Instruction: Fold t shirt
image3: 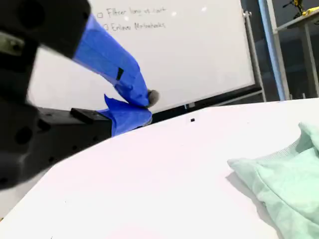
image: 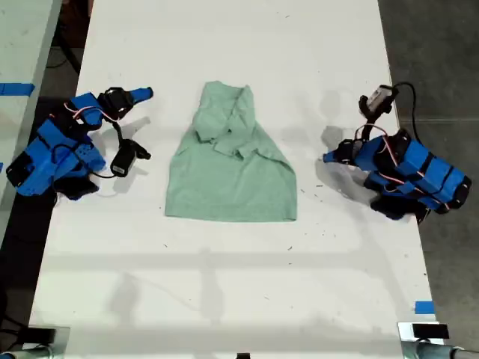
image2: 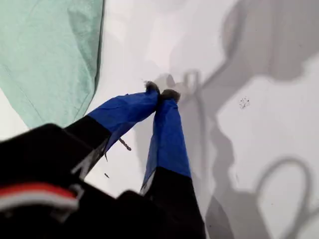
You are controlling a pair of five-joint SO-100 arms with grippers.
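T-shirt [image: 230, 168] lies mid-table, soft, light, already partly folded; you'd pinch its hem corners. My first gripper [image2: 160, 93] and second gripper [image3: 145, 103], both pressed together, hold nothing.

The exterior view looks straight down on the white table [image: 224, 284] from high above. Each wrist view sits close behind its own blue jaws, low over the tabletop. All three share the mint-green t shirt [image: 228, 168].
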